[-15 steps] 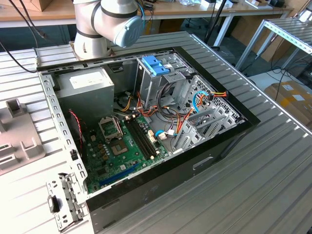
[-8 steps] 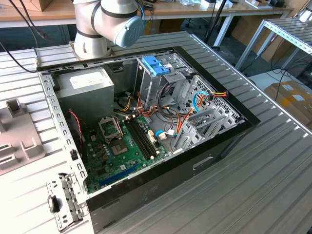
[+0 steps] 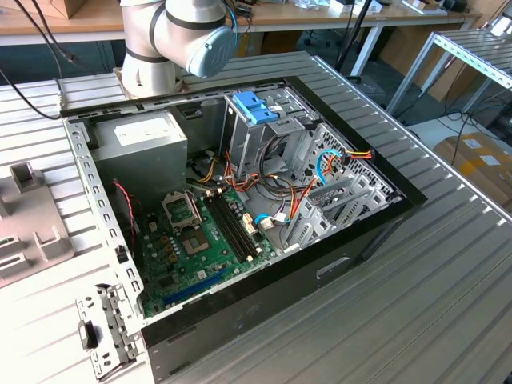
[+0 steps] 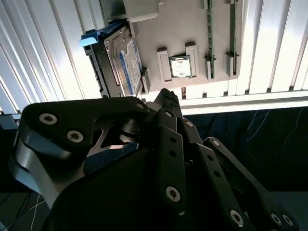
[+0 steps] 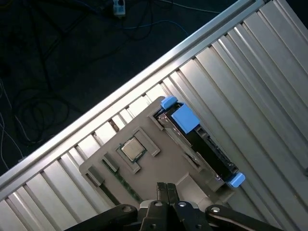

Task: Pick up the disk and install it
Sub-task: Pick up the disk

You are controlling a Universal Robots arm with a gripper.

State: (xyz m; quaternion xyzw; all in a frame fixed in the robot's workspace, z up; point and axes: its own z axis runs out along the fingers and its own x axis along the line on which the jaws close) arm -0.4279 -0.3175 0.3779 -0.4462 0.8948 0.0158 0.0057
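The disk (image 5: pixel 204 147) is a dark flat drive with light-blue carrier rails. It stands on edge in a slot of a grey holder plate (image 5: pixel 159 166), and in the second wrist view the disk (image 4: pixel 121 62) shows its labelled face. My gripper (image 5: pixel 166 186) hovers above the holder plate, off to the side of the disk and apart from it. Its fingers are pressed together with nothing between them, and in the second wrist view the gripper (image 4: pixel 166 93) points at the plate's edge.
A small square chip (image 5: pixel 134 149) sits in a recess of the holder plate. The plate lies on a ribbed metal table (image 5: pixel 260 72) near its edge. The exterior view has the open computer case (image 3: pixel 240 208), its drive cage with a blue bracket (image 3: pixel 256 108), and the arm's base (image 3: pixel 172 40).
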